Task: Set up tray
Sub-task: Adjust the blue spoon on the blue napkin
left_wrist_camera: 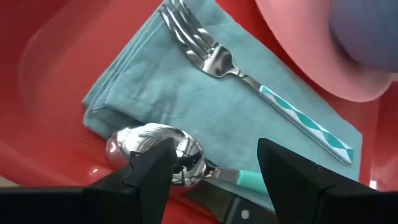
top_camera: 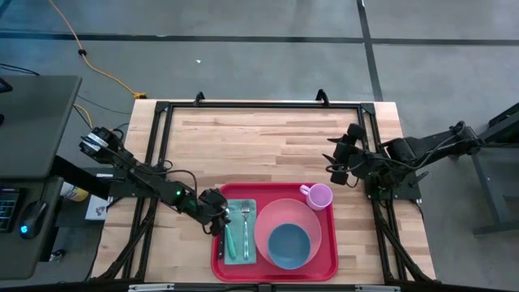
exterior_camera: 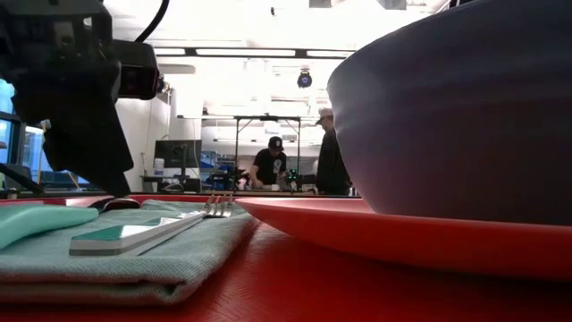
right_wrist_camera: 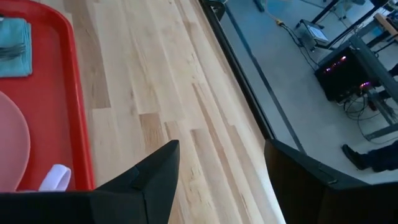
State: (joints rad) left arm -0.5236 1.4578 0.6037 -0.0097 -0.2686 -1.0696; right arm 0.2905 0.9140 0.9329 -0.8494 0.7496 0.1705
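Tray [top_camera: 276, 268] at near table edge, center. Left gripper [top_camera: 216, 206] over tray's left side, fingers apart around spoon [left_wrist_camera: 158, 154] bowl on teal napkin [top_camera: 241, 231]. Right gripper [top_camera: 339, 159] fingers apart, idle far right.

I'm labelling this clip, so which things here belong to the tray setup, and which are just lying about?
Part of the job:
tray
napkin
fork
spoon
pink plate
blue bowl
pink mug
left gripper, over the spoon

Just lying about:
yellow cable
computer mouse
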